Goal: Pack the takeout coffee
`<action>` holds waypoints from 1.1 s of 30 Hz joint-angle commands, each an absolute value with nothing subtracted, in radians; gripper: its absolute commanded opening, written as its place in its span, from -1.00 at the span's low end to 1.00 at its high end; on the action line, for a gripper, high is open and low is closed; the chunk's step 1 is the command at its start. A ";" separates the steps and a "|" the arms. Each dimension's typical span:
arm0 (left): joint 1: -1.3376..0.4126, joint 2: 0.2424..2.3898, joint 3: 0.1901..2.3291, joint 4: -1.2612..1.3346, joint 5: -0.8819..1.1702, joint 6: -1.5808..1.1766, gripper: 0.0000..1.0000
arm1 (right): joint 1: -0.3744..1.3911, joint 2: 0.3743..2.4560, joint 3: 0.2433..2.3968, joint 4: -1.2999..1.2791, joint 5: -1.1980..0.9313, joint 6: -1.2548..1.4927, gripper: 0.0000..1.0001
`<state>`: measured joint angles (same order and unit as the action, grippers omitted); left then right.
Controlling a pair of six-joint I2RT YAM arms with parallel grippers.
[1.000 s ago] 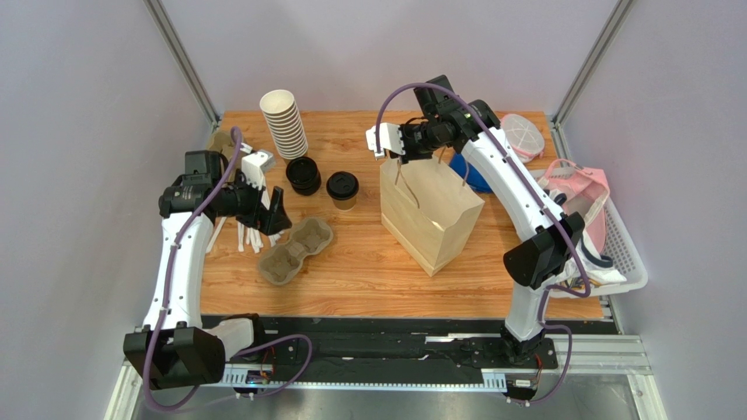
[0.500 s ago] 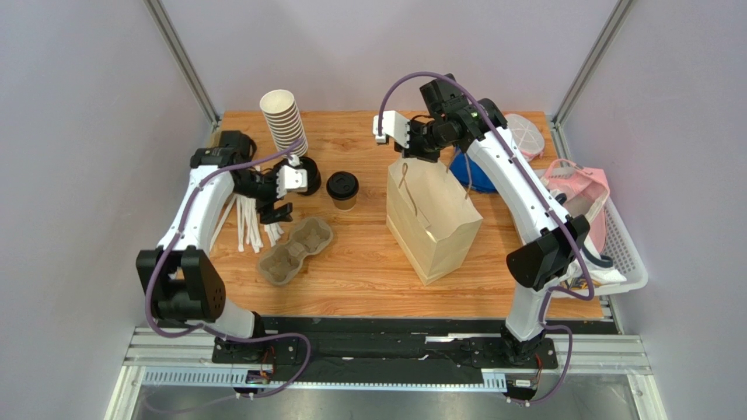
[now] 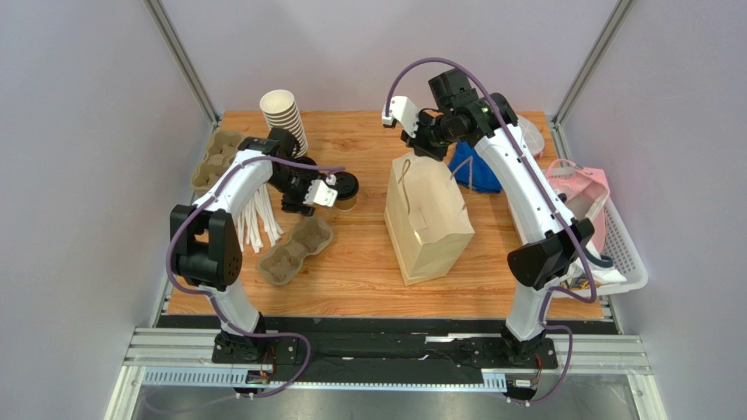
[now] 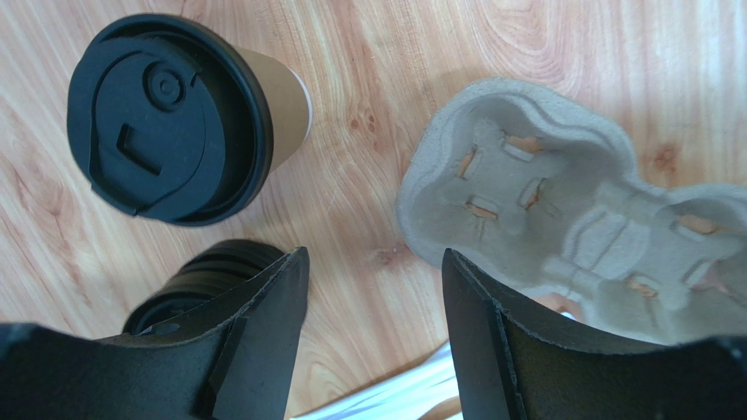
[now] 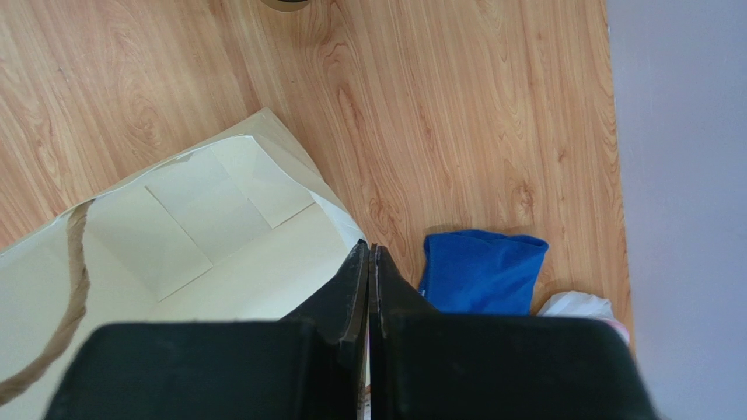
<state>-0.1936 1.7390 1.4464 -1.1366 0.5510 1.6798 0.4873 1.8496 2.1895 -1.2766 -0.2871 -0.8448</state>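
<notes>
Two arms, the left nearer: the left gripper point(image 4: 374, 255), jaws spread and empty, hovers just beside the takeout coffee point(image 4: 171, 114), which stands upright on the table point(image 4: 368, 105), to the right of the jaws, not between them. The right gripper point(image 5: 369, 262) pinches the paper bag point(image 5: 219, 236) at its rim.

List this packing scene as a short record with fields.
coffee: takeout coffee, lidded, upright on the table, not gripped
left gripper: open, near the cup, nothing between its fingers
right gripper: shut on the paper bag at its rim
bag: standing, interior showing
nearby: cup carrier, empty; stack of lids
</notes>
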 commanded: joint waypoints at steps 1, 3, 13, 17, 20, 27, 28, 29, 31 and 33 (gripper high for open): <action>-0.222 1.778 1.443 -1.101 0.520 1.784 0.30 | 0.480 1.848 2.240 -1.290 -0.304 -0.747 -1.00; -0.238 1.793 1.439 -1.104 0.496 1.792 0.29 | 0.482 1.852 2.240 -1.296 -0.305 -0.742 -1.00; -0.284 1.873 1.437 -1.089 0.466 1.789 0.10 | 0.482 1.856 2.241 -1.299 -0.298 -0.709 -1.00; -0.290 1.899 1.436 -1.088 0.453 1.786 0.02 | 0.480 1.858 2.238 -1.299 -0.295 -0.710 -1.00; -0.296 1.916 1.424 -1.088 0.437 1.789 -0.03 | 0.480 1.859 2.237 -1.299 -0.296 -0.712 -1.00; -0.298 1.878 1.427 -1.127 0.451 1.769 -0.52 | 0.480 1.859 2.238 -1.299 -0.295 -0.709 -1.00; -0.298 1.861 1.430 -1.140 0.459 1.753 -0.70 | 0.480 1.858 2.237 -1.299 -0.296 -0.707 -1.00; -0.296 1.844 1.433 -1.150 0.480 1.735 -0.77 | 0.482 1.853 2.235 -1.299 -0.298 -0.704 -1.00; -0.298 1.777 1.442 -1.201 0.508 1.706 -0.92 | 0.480 1.850 2.235 -1.299 -0.295 -0.695 -1.00; -0.296 1.700 1.456 -1.261 0.544 1.689 -0.99 | 0.479 1.845 2.235 -1.298 -0.293 -0.680 -1.00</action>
